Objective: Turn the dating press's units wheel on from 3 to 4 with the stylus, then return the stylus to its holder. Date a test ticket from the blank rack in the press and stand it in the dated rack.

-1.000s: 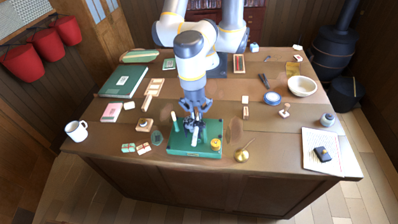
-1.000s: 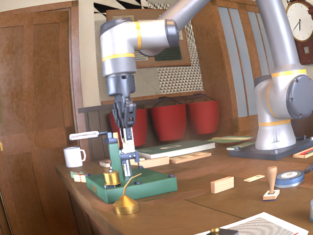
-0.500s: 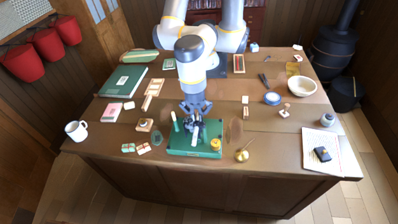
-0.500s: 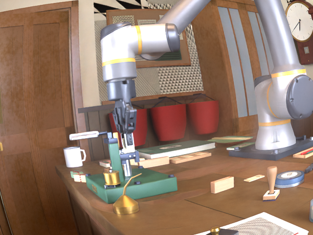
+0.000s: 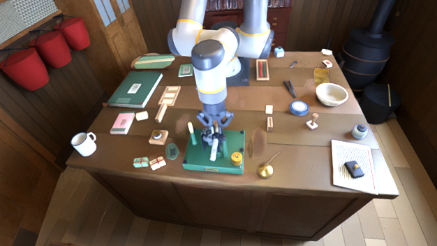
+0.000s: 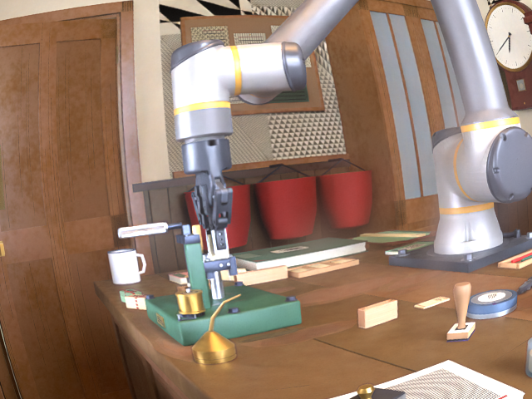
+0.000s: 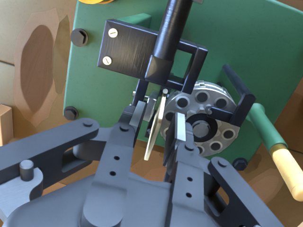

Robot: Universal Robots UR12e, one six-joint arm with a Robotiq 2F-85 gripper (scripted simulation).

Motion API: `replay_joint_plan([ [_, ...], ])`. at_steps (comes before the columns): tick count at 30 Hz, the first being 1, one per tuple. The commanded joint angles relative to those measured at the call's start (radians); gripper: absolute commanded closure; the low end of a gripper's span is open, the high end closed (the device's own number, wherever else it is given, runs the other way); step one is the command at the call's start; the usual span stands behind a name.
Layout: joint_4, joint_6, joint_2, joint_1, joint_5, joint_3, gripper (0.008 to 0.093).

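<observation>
A pale card ticket (image 7: 154, 127) stands on edge in the dating press's slot, between my fingers. My gripper (image 7: 156, 122) (image 5: 214, 122) (image 6: 213, 232) is open around it and holds nothing. The dating press (image 5: 213, 150) (image 6: 223, 307) sits on a green base near the table's front edge. Its grey units wheel (image 7: 200, 119) with round holes is just right of the ticket. The press lever (image 6: 143, 229) with a cream grip sticks out level. The stylus (image 5: 191, 132) stands upright in its holder at the base's left corner.
A brass pot (image 5: 236, 158) sits on the base's front right corner. A brass oil can (image 5: 266, 169) stands just right of the base. A wooden block (image 5: 269, 123) and a small card rack (image 5: 268, 109) lie behind. A white mug (image 5: 83, 143) stands at the left edge.
</observation>
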Motion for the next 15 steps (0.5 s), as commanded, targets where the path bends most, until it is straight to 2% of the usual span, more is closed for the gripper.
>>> replay_joint_plan([
  [1,0.0,0.0,0.0,0.0,0.0,-0.001,0.0734],
  [10,0.0,0.0,0.0,0.0,0.0,-0.001,0.0734],
  [15,0.0,0.0,0.0,0.0,0.0,-0.001,0.0824],
])
